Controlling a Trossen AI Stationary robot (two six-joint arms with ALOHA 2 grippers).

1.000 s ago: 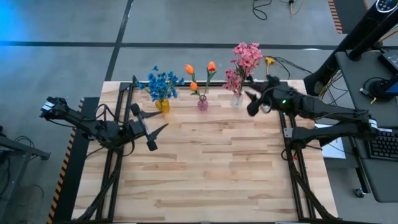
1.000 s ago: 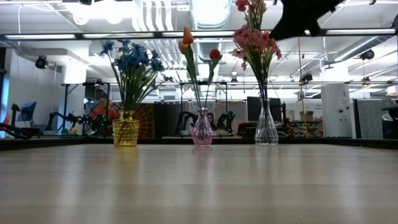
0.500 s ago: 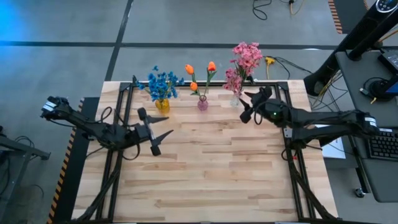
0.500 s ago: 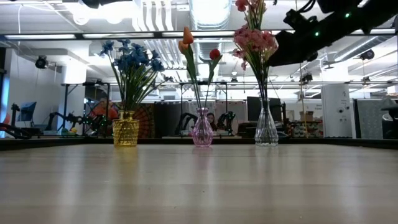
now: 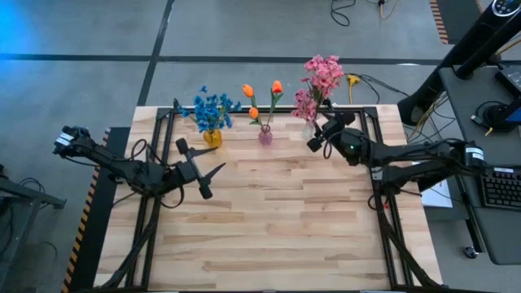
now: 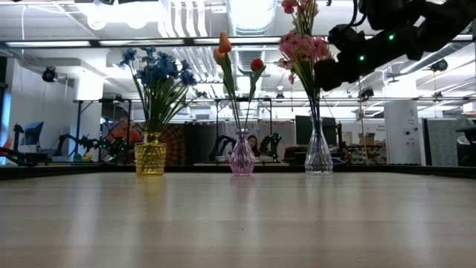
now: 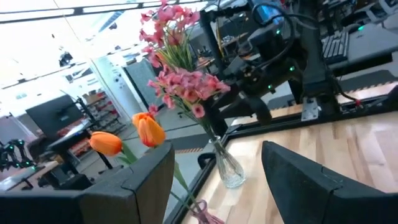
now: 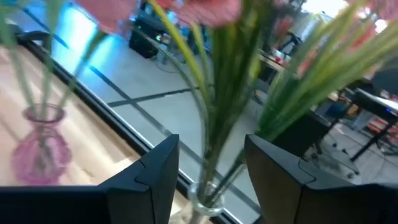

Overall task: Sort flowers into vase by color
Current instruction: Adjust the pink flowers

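Three vases stand in a row near the table's far edge. A yellow vase [image 5: 212, 137] holds blue flowers [image 5: 213, 107], a pink vase [image 5: 265, 136] holds orange tulip buds [image 5: 262, 91], and a clear vase [image 5: 308, 130] holds pink sprays [image 5: 319, 80]. My right gripper [image 5: 317, 134] is open, raised beside the clear vase on its right. In its wrist view the green stems [image 8: 214, 118] show in the gap between its fingers, untouched as far as I see. My left gripper [image 5: 213, 181] is open over the table's left part, pointing at the vases.
The black metal frame [image 5: 167, 130] runs along the table's far and side edges behind the vases. The wooden tabletop [image 5: 285, 220] stretches from the vases to the near edge. Cables and a desk with a keyboard [image 5: 496, 187] lie off the right side.
My right gripper has come down and moved toward the table's left, from beside the pink sprays to right next to the clear vase, staying open. The vases and flowers have kept still.
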